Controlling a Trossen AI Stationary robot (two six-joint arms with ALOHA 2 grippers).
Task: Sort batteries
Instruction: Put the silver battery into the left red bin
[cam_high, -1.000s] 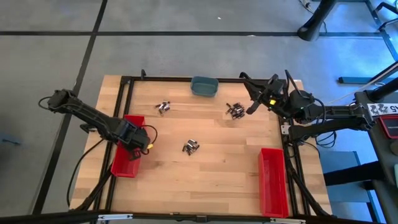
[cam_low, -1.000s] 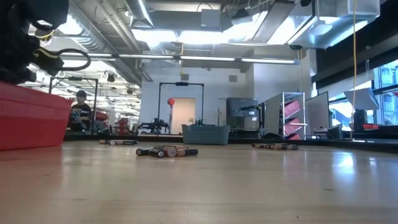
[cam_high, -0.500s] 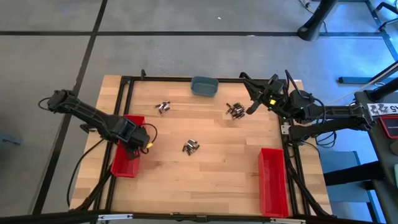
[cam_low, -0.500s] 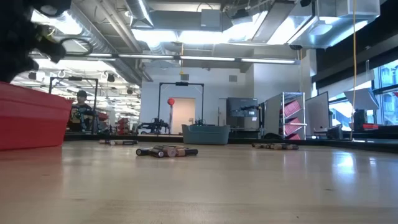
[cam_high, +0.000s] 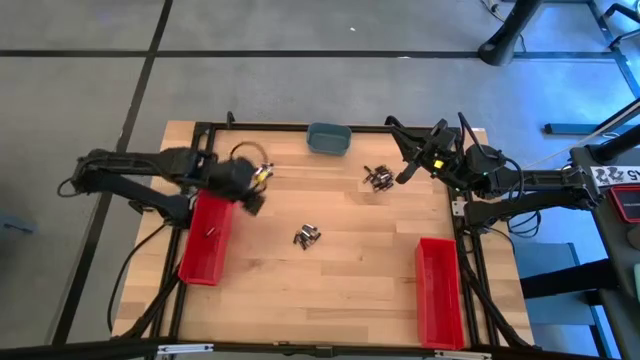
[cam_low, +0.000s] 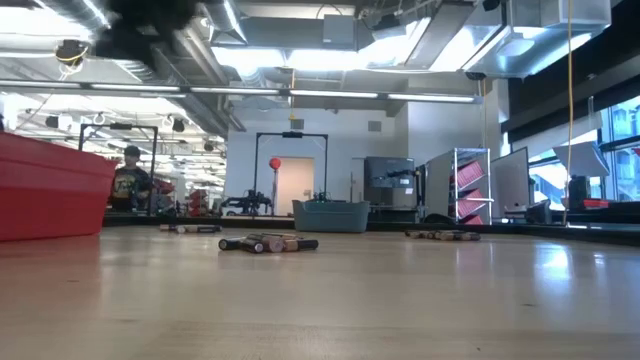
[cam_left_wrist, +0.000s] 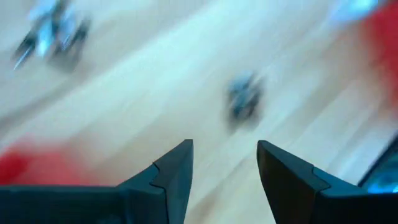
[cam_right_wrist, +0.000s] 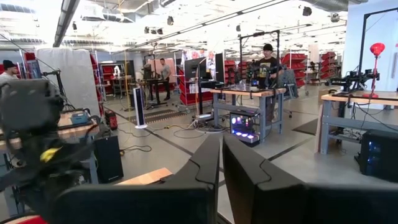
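The batteries lie on the wooden table in three small heaps: one in the middle (cam_high: 308, 236), one at the far right (cam_high: 378, 178), and one at the far left (cam_high: 262, 172). A single dark battery (cam_high: 212, 232) lies inside the left red bin (cam_high: 200, 262). My left gripper (cam_high: 254, 200) hovers open and empty beside that bin's far end, above the table. Its wrist view shows blurred batteries (cam_left_wrist: 244, 102) below its spread fingers (cam_left_wrist: 177, 171). My right gripper (cam_high: 404, 175) is shut and empty, held in the air near the far-right heap.
A grey-blue dish (cam_high: 328, 138) stands at the far edge. A second red bin (cam_high: 438, 290) lies near the right front corner. A black frame (cam_high: 200, 128) borders the table. The bare wood between the heaps is free.
My left gripper has risen from over the left red bin and swung toward the table's far edge and a little to the right, turning as it went. One battery now shows in the bin where the gripper stood.
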